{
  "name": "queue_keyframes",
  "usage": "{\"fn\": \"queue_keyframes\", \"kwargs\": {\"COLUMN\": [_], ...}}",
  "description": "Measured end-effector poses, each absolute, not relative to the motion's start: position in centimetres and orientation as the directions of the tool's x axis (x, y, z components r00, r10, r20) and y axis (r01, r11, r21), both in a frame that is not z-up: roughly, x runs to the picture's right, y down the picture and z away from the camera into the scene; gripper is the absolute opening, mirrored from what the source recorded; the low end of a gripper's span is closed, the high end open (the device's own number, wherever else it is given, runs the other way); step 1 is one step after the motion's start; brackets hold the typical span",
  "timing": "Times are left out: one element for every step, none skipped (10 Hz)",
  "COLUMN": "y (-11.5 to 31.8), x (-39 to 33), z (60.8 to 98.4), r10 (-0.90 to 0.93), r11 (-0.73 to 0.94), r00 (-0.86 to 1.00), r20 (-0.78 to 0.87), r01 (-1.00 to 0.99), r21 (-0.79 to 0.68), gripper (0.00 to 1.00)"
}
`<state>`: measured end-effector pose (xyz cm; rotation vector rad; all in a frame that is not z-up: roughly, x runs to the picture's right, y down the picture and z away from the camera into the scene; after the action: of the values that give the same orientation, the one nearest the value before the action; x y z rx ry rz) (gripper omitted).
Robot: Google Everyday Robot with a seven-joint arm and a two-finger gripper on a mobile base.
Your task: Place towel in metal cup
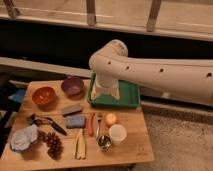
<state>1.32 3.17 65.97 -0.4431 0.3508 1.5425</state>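
The towel, a pale grey-blue crumpled cloth, lies at the table's front left corner. The metal cup, small and shiny, stands near the front edge, just left of a larger white cup. My gripper hangs from the big white arm over the left part of the green tray, at the back of the table. Its pale fingers are spread open with nothing between them. It is far from both the towel and the metal cup.
An orange bowl and a purple bowl stand at the back left. Mid-table lie a grey block, a blue sponge, a black tool, a carrot, an orange fruit, grapes and a yellow piece.
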Motion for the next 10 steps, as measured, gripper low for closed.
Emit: {"fn": "queue_keyframes", "kwargs": {"y": [3.2, 3.2, 3.5, 3.9, 4.5, 5.4, 6.0, 7.0, 7.9, 9.2], "x": [1.1, 1.0, 0.9, -0.1, -1.6, -4.8, -7.0, -10.9, -13.3, -16.2], "z": [65.9, 66.0, 66.2, 66.3, 66.3, 66.5, 66.8, 66.9, 66.8, 66.4], "r10": [0.875, 0.873, 0.869, 0.865, 0.859, 0.847, 0.838, 0.821, 0.809, 0.795], "r11": [-0.021, -0.02, -0.011, 0.01, 0.031, 0.066, 0.086, 0.117, 0.135, 0.159], "r00": [0.01, 0.013, 0.027, 0.059, 0.094, 0.151, 0.187, 0.244, 0.28, 0.328], "r20": [-0.485, -0.487, -0.493, -0.499, -0.503, -0.509, -0.513, -0.516, -0.516, -0.51], "r01": [-0.998, -0.998, -0.997, -0.995, -0.991, -0.981, -0.973, -0.957, -0.944, -0.924], "r21": [-0.058, -0.061, -0.074, -0.102, -0.131, -0.181, -0.213, -0.267, -0.301, -0.347], "gripper": [0.73, 0.73, 0.73, 0.73, 0.73, 0.73, 0.73, 0.73, 0.73, 0.73]}}
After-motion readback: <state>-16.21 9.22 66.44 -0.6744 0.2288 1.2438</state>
